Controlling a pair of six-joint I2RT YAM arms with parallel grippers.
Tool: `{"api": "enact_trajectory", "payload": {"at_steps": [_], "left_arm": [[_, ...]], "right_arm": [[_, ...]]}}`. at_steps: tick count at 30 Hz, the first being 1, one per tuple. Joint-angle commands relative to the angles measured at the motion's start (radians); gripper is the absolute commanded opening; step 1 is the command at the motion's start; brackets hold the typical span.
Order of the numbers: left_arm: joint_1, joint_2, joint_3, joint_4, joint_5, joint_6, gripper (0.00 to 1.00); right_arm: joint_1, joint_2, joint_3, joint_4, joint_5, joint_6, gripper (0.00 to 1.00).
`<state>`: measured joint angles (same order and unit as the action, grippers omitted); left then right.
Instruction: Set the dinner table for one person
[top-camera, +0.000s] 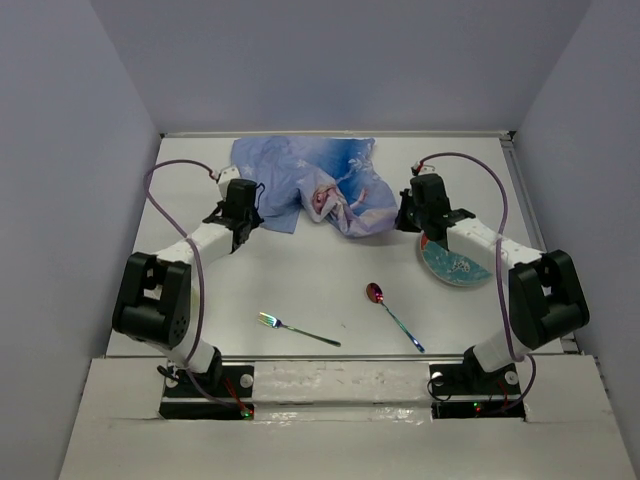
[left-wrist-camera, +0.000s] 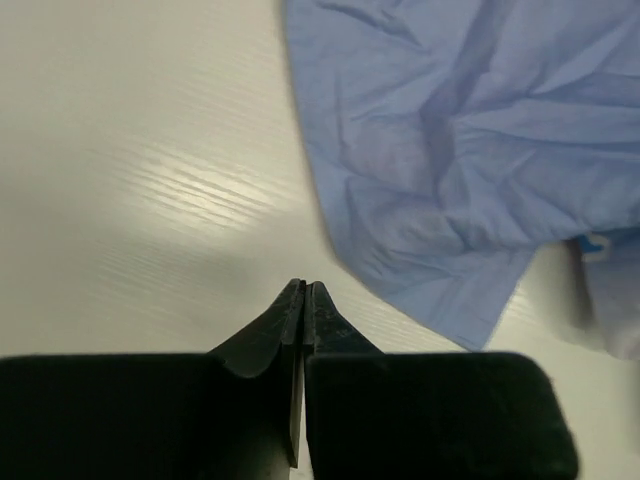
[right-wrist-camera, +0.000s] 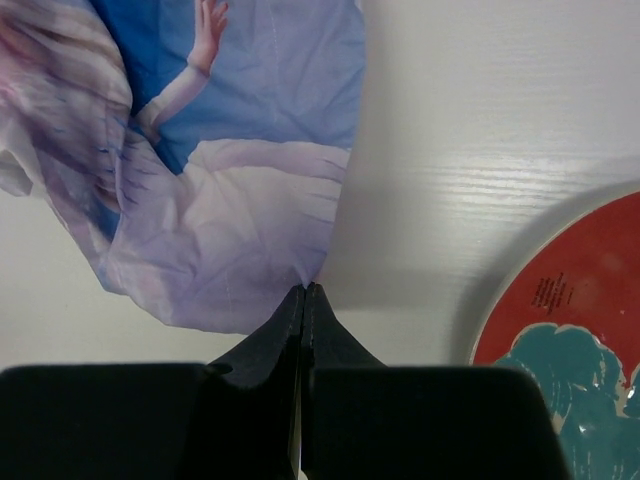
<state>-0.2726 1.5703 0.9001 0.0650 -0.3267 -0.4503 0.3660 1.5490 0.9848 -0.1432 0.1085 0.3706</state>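
Two arms out over the large flat matte-white rectangular dinner table (top-camera: 300, 285), which fills the workspace between the grey walls, arm bases at its near edge.

Blue cartoon-princess cloth placemat (top-camera: 320, 185) lies crumpled and folded at far centre, not flat. Plain blue side shows on its left part, printed figure toward the right.

Left gripper (left-wrist-camera: 305, 287): fingers pressed together, nothing between them. Tips are over bare tabletop, just beside the cloth's near-left corner, not touching it in the wrist view.

Right gripper (right-wrist-camera: 304, 288): fingers also together. Tips sit right at the hem of the cloth's printed right end. Cannot tell whether any fabric is nipped.

Round plate with a teal pattern on a red ground and a pale rim (top-camera: 455, 265) sits flat on the right side of the table, well right of the cloth. The right forearm crosses above it in the top view.

Iridescent metal fork (top-camera: 298, 329) lies near the front edge, left of centre, tines left, handle angled right and nearer.

Iridescent metal spoon (top-camera: 393, 312) lies right of centre, reddish bowl farther, handle running near-right. Fork and spoon are apart, and both are well clear of the cloth and the plate.
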Motion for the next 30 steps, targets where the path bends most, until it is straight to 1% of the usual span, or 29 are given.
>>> {"api": "enact_trajectory", "payload": {"at_steps": [1,3,4,8,14,19,23,24,25,26,29,30], "left_arm": [[-0.127,-0.044,-0.038,0.053,0.045,-0.048,0.24],[-0.157,-0.013,-0.030,0.062,0.044,-0.056,0.31],[-0.169,-0.003,-0.014,0.064,0.038,-0.056,0.37],[-0.186,0.074,0.048,0.065,0.023,-0.039,0.40],[-0.206,0.230,0.146,0.058,0.064,-0.018,0.43],[-0.211,0.283,0.178,0.052,0.077,-0.001,0.47],[-0.211,0.327,0.206,0.023,0.068,0.016,0.46],[-0.211,0.329,0.207,0.009,0.055,0.016,0.44],[-0.209,0.318,0.185,0.003,0.025,0.021,0.27],[-0.211,0.306,0.177,-0.005,0.014,0.027,0.13],[-0.206,0.274,0.143,-0.031,-0.029,0.038,0.00],[-0.203,0.260,0.119,-0.034,-0.044,0.039,0.00]], "right_arm": [[-0.001,-0.026,0.002,0.031,0.003,0.007,0.00],[-0.001,-0.024,0.006,0.034,-0.018,0.008,0.00],[-0.001,-0.024,0.006,0.034,-0.023,0.011,0.00],[-0.001,-0.027,0.002,0.037,-0.024,0.008,0.00],[-0.001,-0.023,0.003,0.039,-0.035,0.007,0.00],[-0.001,-0.026,0.003,0.047,-0.050,0.002,0.00],[-0.001,-0.017,0.005,0.051,-0.066,0.004,0.00],[-0.001,-0.015,0.003,0.054,-0.063,0.004,0.00],[-0.001,-0.012,0.002,0.053,-0.055,0.007,0.00],[-0.001,-0.012,0.003,0.056,-0.047,0.005,0.00],[-0.001,-0.010,0.006,0.056,-0.030,0.001,0.00],[-0.001,-0.013,0.008,0.054,-0.029,0.001,0.00]]}}
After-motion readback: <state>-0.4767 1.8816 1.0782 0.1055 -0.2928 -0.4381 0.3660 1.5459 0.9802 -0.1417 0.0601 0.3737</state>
